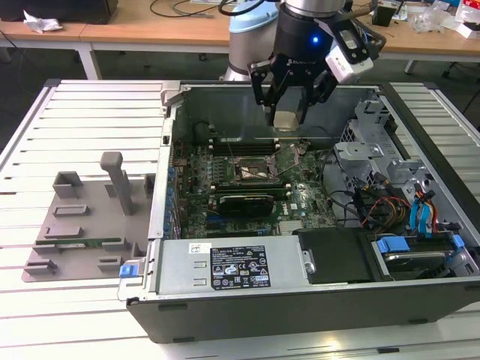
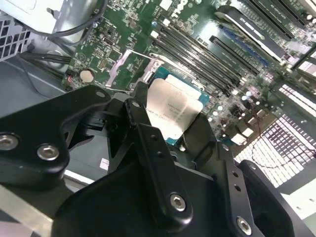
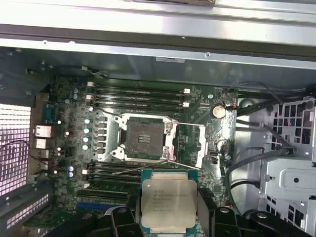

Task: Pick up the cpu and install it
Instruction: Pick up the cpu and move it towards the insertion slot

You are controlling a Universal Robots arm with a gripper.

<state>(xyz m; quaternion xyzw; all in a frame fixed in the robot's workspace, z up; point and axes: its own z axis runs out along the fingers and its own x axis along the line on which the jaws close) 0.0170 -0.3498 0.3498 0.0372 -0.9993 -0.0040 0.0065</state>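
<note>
One cpu (image 3: 168, 202) is clamped by its edges between the fingers of the end effector (image 1: 287, 112), silver top showing in both wrist views, held in the air above the open case (image 1: 300, 315). The uncovered socket (image 3: 145, 139) on the motherboard (image 3: 64, 163) lies below, apart from it. The case rests on the slatted desk (image 1: 90, 112), with a grey jig (image 1: 82, 225) to the exterior view's left.

In the second wrist view the black gripper fingers (image 2: 150, 153) hid the lower part of the cpu (image 2: 170, 111). In the exterior view the picture's top edge cut off the arm (image 1: 251, 34) above its wrist.
</note>
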